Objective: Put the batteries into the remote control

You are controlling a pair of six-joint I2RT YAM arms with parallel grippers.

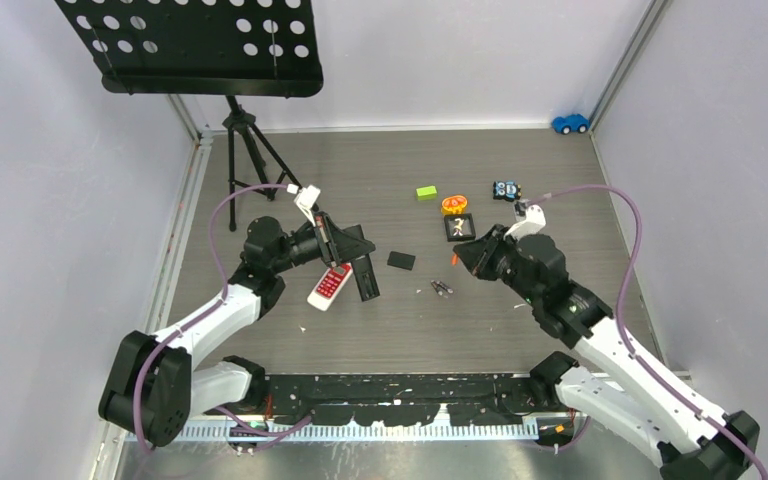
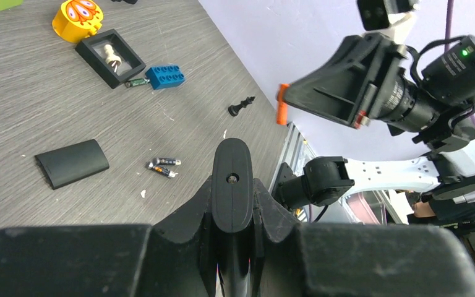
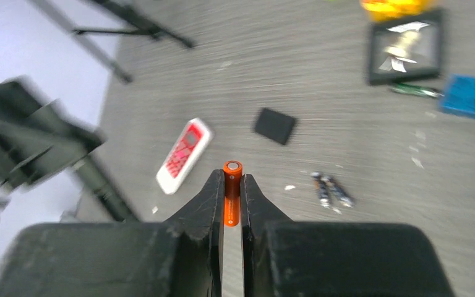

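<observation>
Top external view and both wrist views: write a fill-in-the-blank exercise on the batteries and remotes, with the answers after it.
1. The right gripper is shut on the ___ battery.
2. Near the black cover, ___ dark batteries lie on the table.
3. The left gripper is shut on the ___ remote.
4. The other remote, lying keypad up, is white and ___.
Missing words: orange; two; black; red.
</observation>
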